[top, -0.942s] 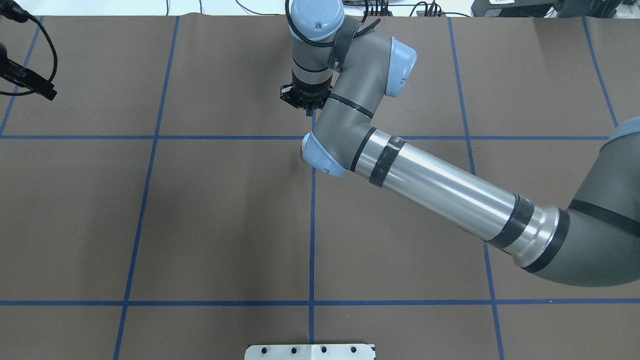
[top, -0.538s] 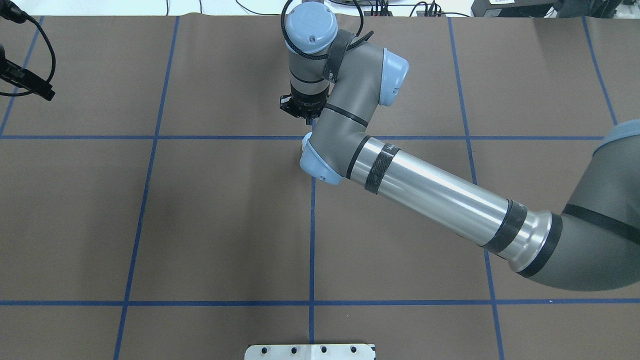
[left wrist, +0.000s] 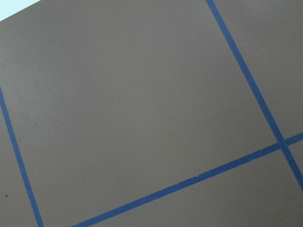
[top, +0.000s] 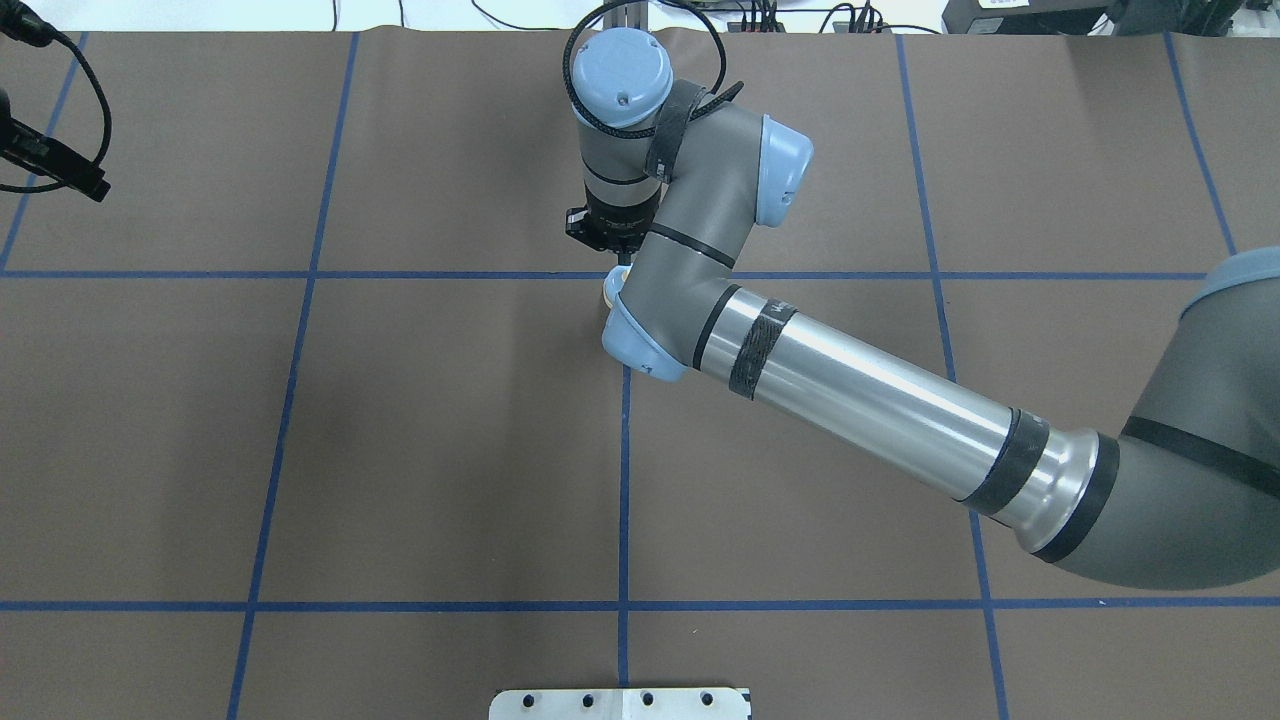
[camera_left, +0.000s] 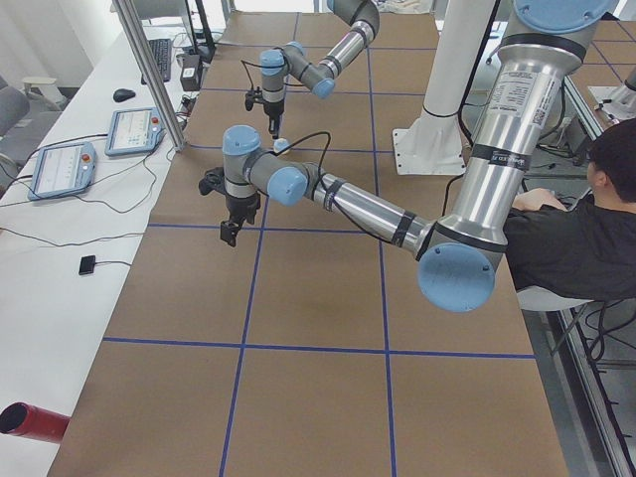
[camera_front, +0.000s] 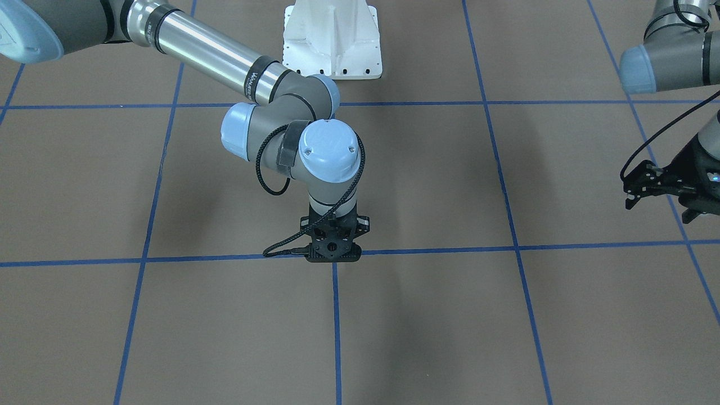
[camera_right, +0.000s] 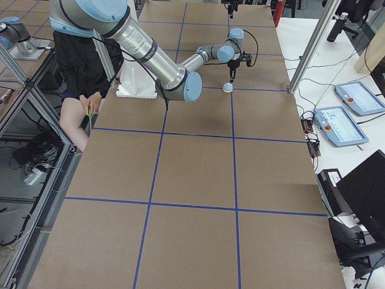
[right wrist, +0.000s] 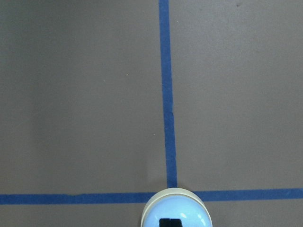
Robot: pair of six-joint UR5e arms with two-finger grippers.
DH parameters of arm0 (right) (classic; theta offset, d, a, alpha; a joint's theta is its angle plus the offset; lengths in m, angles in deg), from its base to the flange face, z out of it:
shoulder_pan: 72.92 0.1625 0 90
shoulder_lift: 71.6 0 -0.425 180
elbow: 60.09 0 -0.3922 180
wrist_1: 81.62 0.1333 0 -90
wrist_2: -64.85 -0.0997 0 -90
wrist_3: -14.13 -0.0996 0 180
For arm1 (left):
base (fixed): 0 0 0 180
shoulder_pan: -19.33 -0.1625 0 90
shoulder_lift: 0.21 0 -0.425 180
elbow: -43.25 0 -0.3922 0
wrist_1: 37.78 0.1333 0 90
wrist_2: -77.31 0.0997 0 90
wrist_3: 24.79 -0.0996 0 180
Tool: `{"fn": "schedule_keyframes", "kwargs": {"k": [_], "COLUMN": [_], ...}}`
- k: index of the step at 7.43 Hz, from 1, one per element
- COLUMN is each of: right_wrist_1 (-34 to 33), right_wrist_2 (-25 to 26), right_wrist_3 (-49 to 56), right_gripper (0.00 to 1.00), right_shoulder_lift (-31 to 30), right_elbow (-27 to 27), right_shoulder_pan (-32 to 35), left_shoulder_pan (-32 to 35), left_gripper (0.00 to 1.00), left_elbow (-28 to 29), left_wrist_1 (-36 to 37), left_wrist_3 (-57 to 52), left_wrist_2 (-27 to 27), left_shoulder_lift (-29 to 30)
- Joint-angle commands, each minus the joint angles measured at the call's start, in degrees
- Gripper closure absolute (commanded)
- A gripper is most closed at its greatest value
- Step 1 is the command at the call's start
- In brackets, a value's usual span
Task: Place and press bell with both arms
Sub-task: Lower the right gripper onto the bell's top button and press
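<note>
- The bell is running off the bottom edge, beneath the fingertips of the right gripper.
- Overhead, the right arm is hiding most of it.
- Behind its fingers, the left gripper is being cropped.

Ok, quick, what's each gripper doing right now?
Left gripper: open, holding nothing.
Right gripper: fingers closed, pointing down over the top of the bell, not gripping it.
</note>
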Motion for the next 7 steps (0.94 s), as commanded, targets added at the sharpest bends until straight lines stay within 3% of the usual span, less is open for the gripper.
{"fn": "schedule_keyframes", "kwargs": {"k": [1, 7], "right_wrist_1": [0.0, -0.1], "right_wrist_2": [-0.1, -0.1], "right_wrist_3": [0.0, -0.2], "right_gripper": [1.0, 1.0], "right_shoulder_lift": [-0.4, -0.8], "right_elbow": [0.3, 0.2], "right_shoulder_pan": [-0.2, -0.9], "left_shoulder_pan": [0.0, 0.0], "left_gripper": [0.01, 0.01], "left_elbow": [0.0, 0.1], "left_wrist_1": [0.0, 0.0], "left_wrist_3": [0.0, 0.0], "left_wrist_2": [0.0, 0.0], "left_shoulder_lift": [0.0, 0.0]}}
